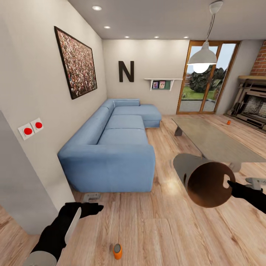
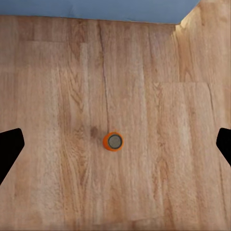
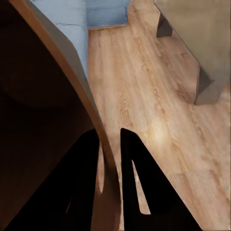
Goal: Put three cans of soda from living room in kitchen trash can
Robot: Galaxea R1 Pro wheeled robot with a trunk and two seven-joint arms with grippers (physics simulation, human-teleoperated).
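1. We see the living room from the head view: a light wood plank floor (image 1: 162,225), a blue corner sofa (image 1: 114,147) against the left wall, and a low grey desk (image 1: 214,138) to its right.
2. One orange soda can (image 1: 117,251) stands upright on the floor just ahead of us, near the bottom of the head view, its silver top facing up. In the left wrist view the same can (image 2: 113,141) shows from above, on bare planks, with the sofa edge (image 2: 101,9) well beyond it.
3. A second orange can (image 1: 228,122) stands on the floor far off, past the desk and near the brick fireplace (image 1: 255,103).
4. Our left gripper (image 1: 96,208) hangs above the floor beside the sofa's front corner, apart from the near can. Its jaws are spread wide, one dark fingertip (image 2: 10,147) at each side of the wrist picture, with the can between them and lower down.
5. Our right gripper (image 1: 233,183) holds the trash can (image 1: 205,181) in the air over the floor, tipped on its side so the coppery brown inside faces us. The jaws are clamped on the rim beside the handle slot (image 1: 225,181).
6. In the right wrist view one finger (image 3: 139,183) lies outside the bin wall (image 3: 72,72) and the other inside it.
7. A large framed picture (image 1: 77,62), a black letter N (image 1: 126,71) and two red wall switches (image 1: 31,128) mark the walls; a white pendant lamp (image 1: 202,55) hangs before the glass door (image 1: 203,83).
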